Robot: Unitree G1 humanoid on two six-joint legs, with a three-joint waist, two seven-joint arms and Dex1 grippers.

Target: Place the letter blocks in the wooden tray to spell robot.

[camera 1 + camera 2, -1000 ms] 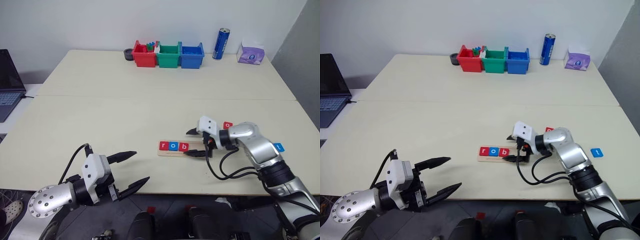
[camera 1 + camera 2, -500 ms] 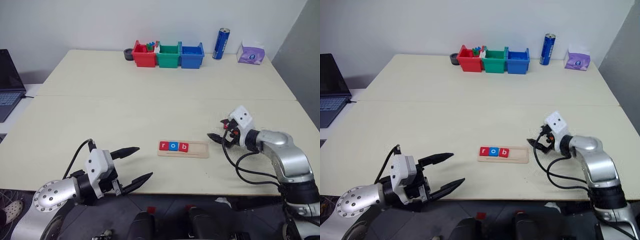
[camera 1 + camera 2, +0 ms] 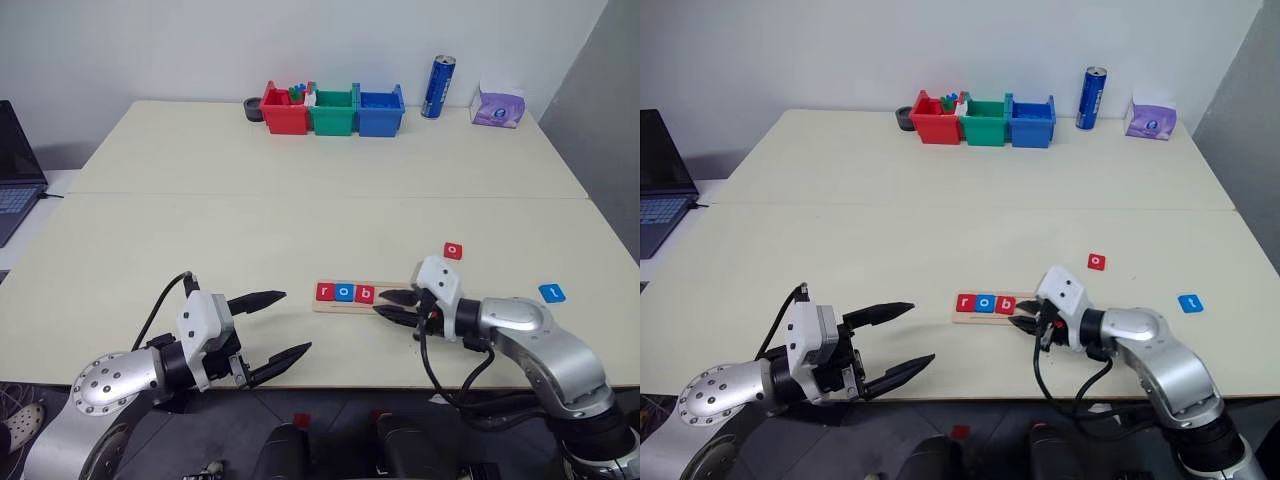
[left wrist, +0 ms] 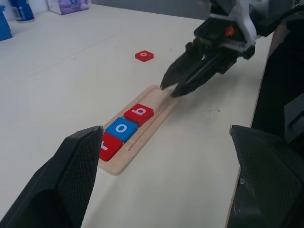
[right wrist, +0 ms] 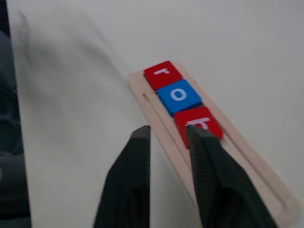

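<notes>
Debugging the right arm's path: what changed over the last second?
Right claw swung out toward the red o block, then came back over the wooden tray, fingers nearly together, holding nothing. r, o, b, the blue t block and left claw stayed put.

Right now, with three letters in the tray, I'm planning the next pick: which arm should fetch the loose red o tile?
Right, likely: the small red square o tile lies on that side, nearer the right end effector.
</notes>
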